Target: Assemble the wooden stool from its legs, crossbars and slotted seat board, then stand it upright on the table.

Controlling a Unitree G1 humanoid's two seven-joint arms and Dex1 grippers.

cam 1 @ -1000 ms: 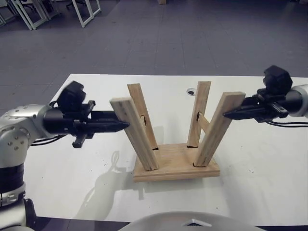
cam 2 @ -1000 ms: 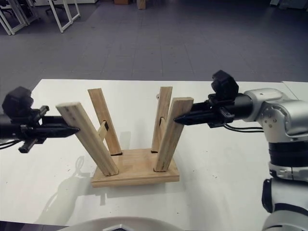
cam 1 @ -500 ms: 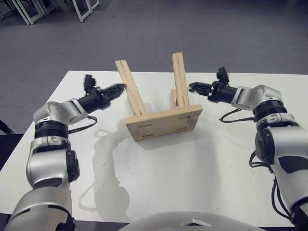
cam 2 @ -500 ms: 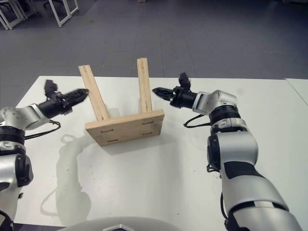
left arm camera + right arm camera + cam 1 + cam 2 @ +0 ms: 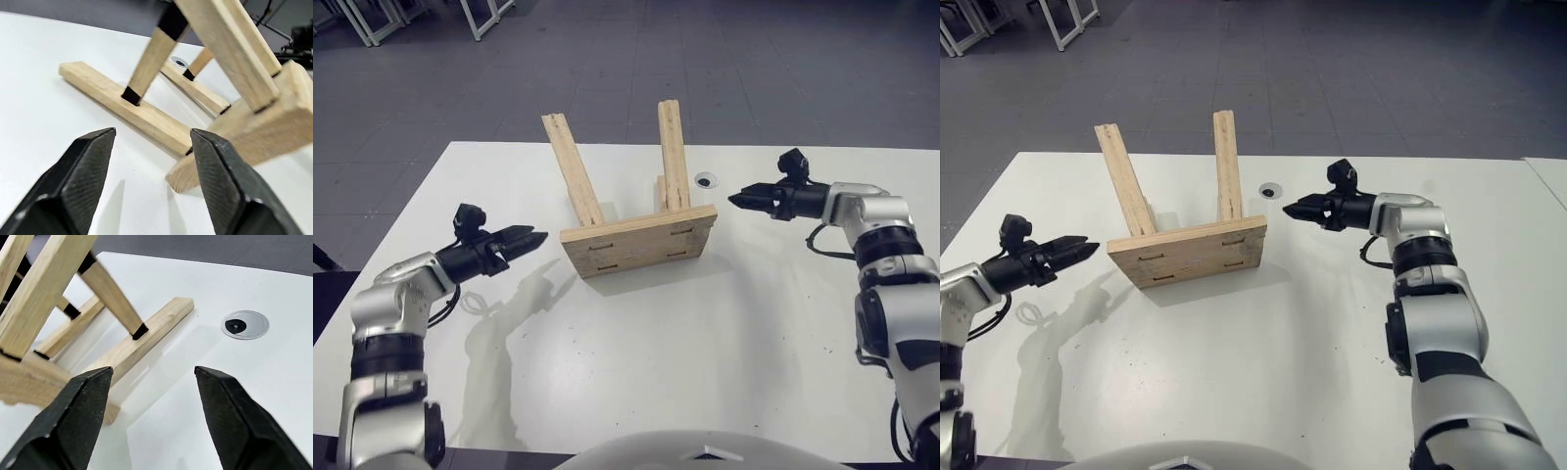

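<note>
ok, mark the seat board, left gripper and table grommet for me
seat board (image 5: 638, 241), left eye view, middle of its slotted face.
left gripper (image 5: 538, 237), left eye view, between the fingertips.
grommet (image 5: 244, 324), right wrist view, its centre.

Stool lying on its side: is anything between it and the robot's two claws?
Nothing visible. Only bare table lies between the left gripper and the stool, and between the right gripper and it. Both grippers are open.
</note>
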